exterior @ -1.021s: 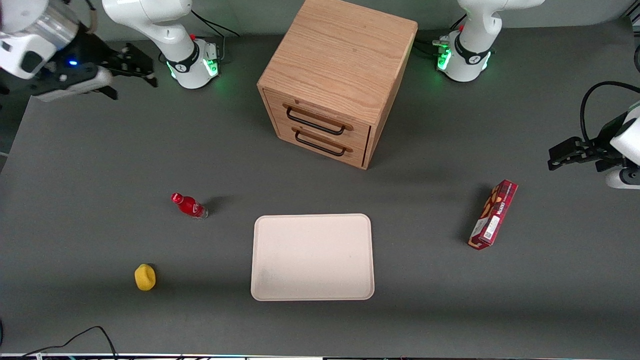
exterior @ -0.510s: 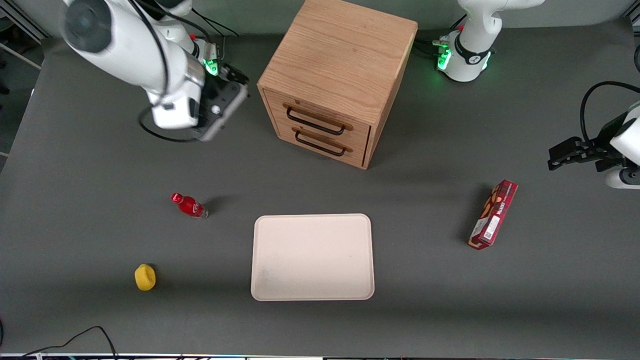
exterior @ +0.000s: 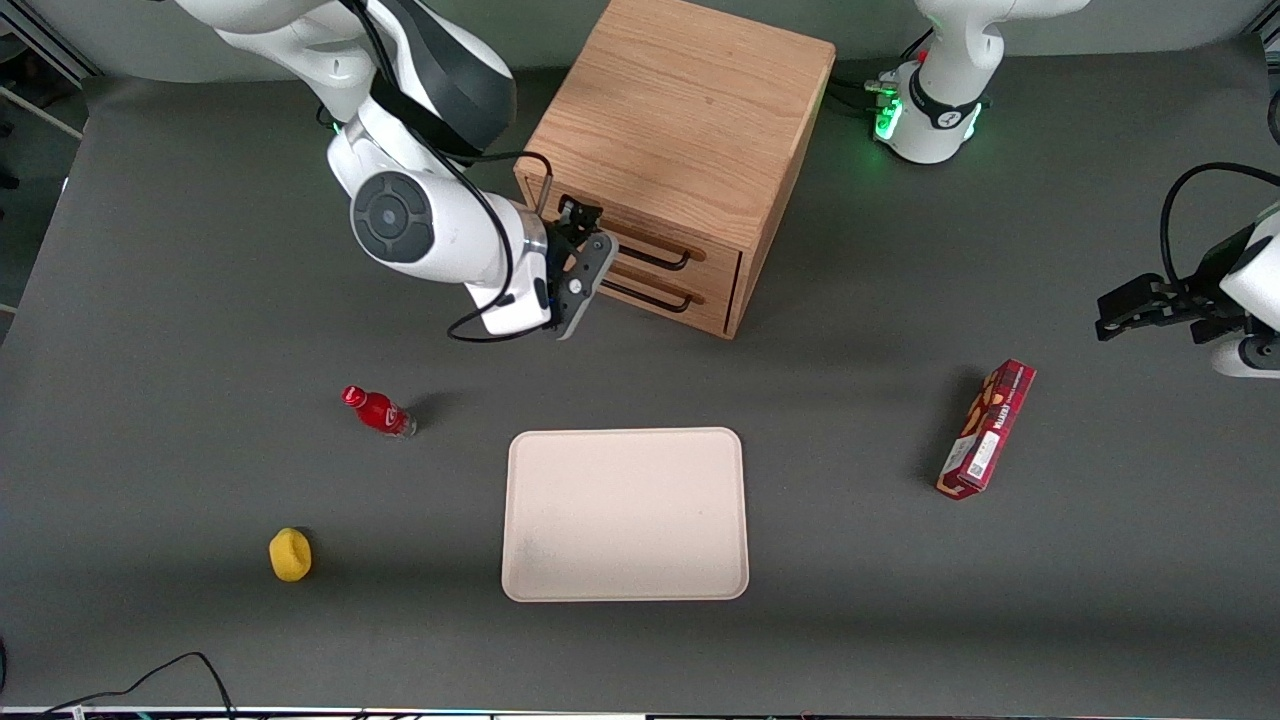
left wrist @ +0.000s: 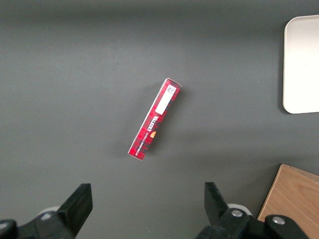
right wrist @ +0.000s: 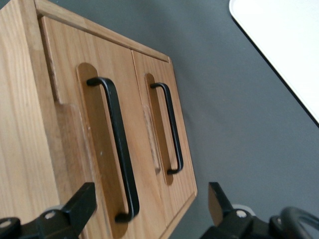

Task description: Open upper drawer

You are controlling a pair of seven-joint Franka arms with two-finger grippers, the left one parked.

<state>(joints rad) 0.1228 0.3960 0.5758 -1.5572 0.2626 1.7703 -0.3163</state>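
Note:
The wooden cabinet [exterior: 690, 110] stands at the back of the table. Both its drawers are shut. The upper drawer [exterior: 662, 238] has a black wire handle [exterior: 660, 262], partly covered by my arm in the front view. My gripper [exterior: 592, 248] hangs just in front of the drawer fronts, at the working arm's end of the handles. In the right wrist view the upper drawer [right wrist: 70, 84] and its handle [right wrist: 117, 144] are close. My gripper [right wrist: 149, 199] is open, its fingers straddle that handle's end and touch nothing. The lower drawer's handle [right wrist: 172, 129] runs beside it.
A pale tray [exterior: 625, 515] lies nearer the front camera than the cabinet. A red bottle [exterior: 378, 411] and a yellow object [exterior: 290, 555] lie toward the working arm's end. A red box [exterior: 986, 430] lies toward the parked arm's end.
The right arm has swung in from the working arm's end of the table. Its gripper, earlier far from the cabinet, now hangs in front of the drawer fronts.

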